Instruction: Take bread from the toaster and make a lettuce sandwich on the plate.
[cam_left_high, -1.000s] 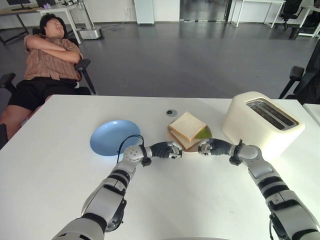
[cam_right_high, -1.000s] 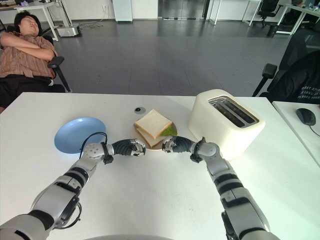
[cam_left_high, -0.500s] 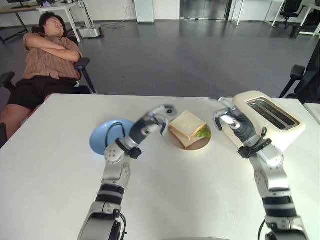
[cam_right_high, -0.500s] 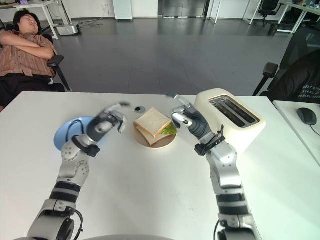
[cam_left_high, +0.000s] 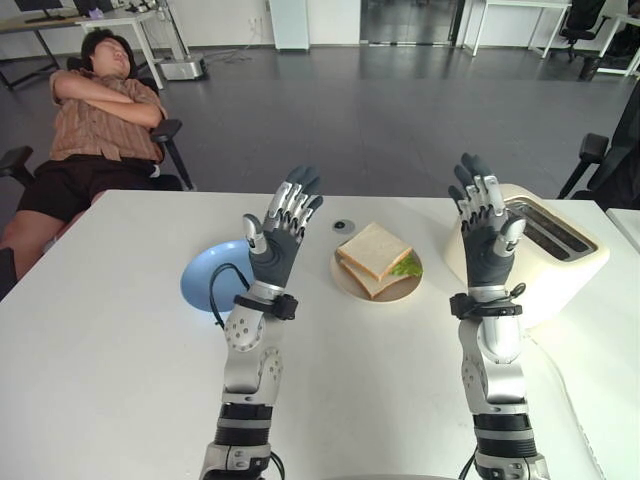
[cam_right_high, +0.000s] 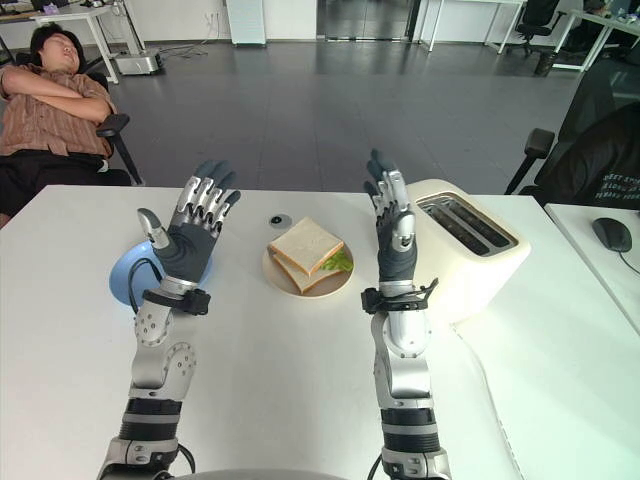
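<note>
A sandwich (cam_left_high: 375, 258) of two bread slices with green lettuce (cam_left_high: 406, 267) poking out at its right lies on a tan plate (cam_left_high: 352, 286) in the middle of the white table. The cream toaster (cam_left_high: 560, 258) stands to the right, its slots dark. My left hand (cam_left_high: 280, 232) is raised upright, palm toward me, fingers spread, left of the sandwich and holding nothing. My right hand (cam_left_high: 484, 228) is raised the same way between the sandwich and the toaster, open and holding nothing.
A blue plate (cam_left_high: 204, 277) lies on the table behind my left forearm. A small round grey disc (cam_left_high: 343, 226) sits in the tabletop behind the sandwich. A computer mouse (cam_right_high: 612, 232) rests on a neighbouring table at far right.
Both hands have left the edges of the tan plate and swung up to an upright, open-palmed pose on either side. The sandwich and plate stay where they were.
</note>
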